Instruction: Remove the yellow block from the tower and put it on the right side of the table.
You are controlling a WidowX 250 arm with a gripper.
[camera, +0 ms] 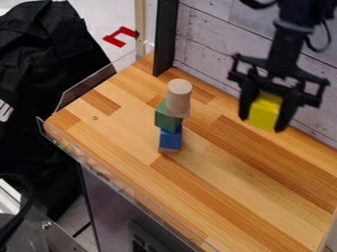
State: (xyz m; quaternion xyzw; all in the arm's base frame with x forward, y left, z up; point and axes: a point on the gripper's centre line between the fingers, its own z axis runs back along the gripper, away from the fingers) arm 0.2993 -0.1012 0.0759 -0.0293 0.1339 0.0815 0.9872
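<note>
A wooden counter [250, 189] ran from near left to far right, with a pale plank wall [214, 37] behind it. A black robot arm [285, 47] hung down at the upper right. Its gripper [264, 122] was closed around a yellow block [265, 111], one finger against each of two opposite sides. The block was up in the air toward the far right, near the wall and well apart from the tower [172, 117].

The tower stood left of the middle: a blue block [170, 139] low down, a green block [167, 117] above it, and a plain wood cylinder [179, 96] upright on top. The stack looked slightly staggered, so a bump might well have toppled it.

The yellow block looked light, stiff and hardly fragile, likely painted wood. Its smooth flat faces could slip or twist under a skewed pinch, so a square hold across opposite sides, as here, seemed right. What remained, by this look, was lowering it level onto the right side and opening the grip once its base sat flat.
</note>
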